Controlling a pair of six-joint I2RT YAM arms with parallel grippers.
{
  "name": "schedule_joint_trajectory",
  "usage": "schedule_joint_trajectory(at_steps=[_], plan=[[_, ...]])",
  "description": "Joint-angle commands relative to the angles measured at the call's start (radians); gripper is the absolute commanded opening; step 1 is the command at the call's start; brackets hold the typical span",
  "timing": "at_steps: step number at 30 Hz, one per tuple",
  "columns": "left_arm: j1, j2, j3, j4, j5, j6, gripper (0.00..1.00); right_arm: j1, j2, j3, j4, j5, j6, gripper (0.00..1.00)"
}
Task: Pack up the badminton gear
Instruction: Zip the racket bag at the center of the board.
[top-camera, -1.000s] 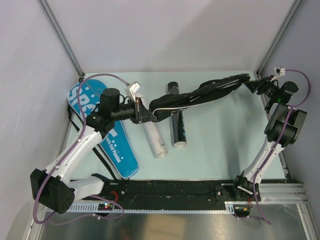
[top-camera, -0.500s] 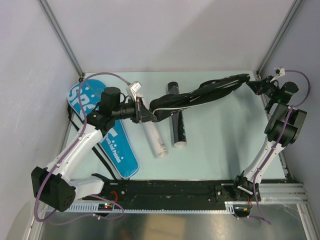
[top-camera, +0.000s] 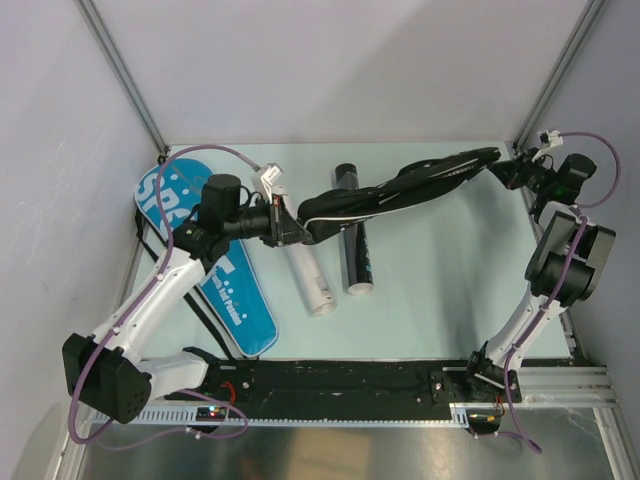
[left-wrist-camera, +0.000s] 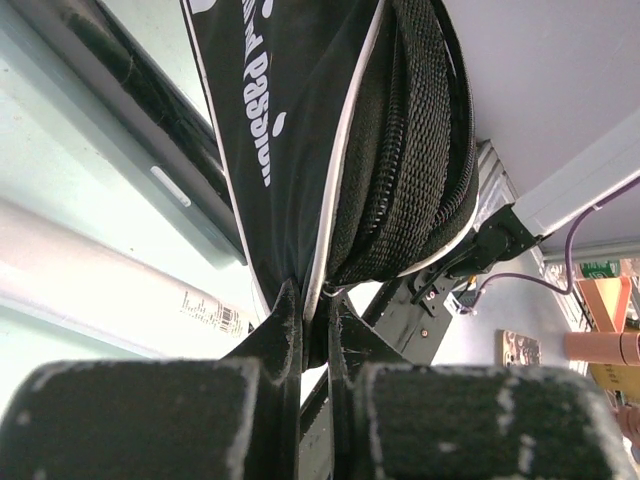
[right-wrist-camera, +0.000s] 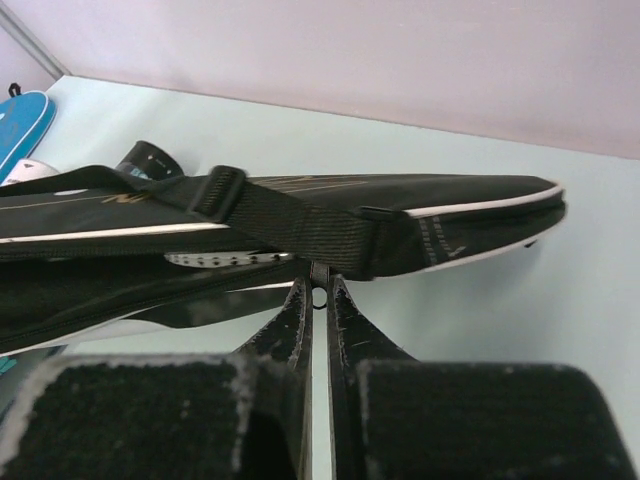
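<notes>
Seemingly aloft, black cover (top-camera: 400, 186) pinched at 2 edges.

A robotics lab is being shown. A pale green table (top-camera: 440, 290) is being boxed in by plain grey walls (top-camera: 350, 70) and bare metal posts (top-camera: 121, 75), and robot arms (top-camera: 150, 300) are being carried on a black rail (top-camera: 350, 378).

black cover (top-camera: 400, 188), blue cover (top-camera: 238, 305), white tube (top-camera: 312, 282)

white arm links (top-camera: 150, 300), black joints (top-camera: 222, 192), looping purple cables (top-camera: 232, 150)
</notes>
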Motion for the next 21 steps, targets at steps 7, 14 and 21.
schedule_joint_trajectory(at_steps=[7, 14, 21], plan=[[-0.028, 0.002, 0.055, -0.023, -0.052, 0.030, 0.00, 0.113, -0.212, -0.042, -0.273, 0.020, -0.171, 0.00], [-0.120, 0.028, 0.084, -0.004, -0.162, 0.077, 0.00, 0.215, -0.380, -0.147, -0.431, 0.104, -0.178, 0.00], [-0.250, 0.058, 0.104, 0.016, -0.312, 0.121, 0.00, 0.361, -0.615, -0.299, -0.482, 0.191, -0.099, 0.00]])
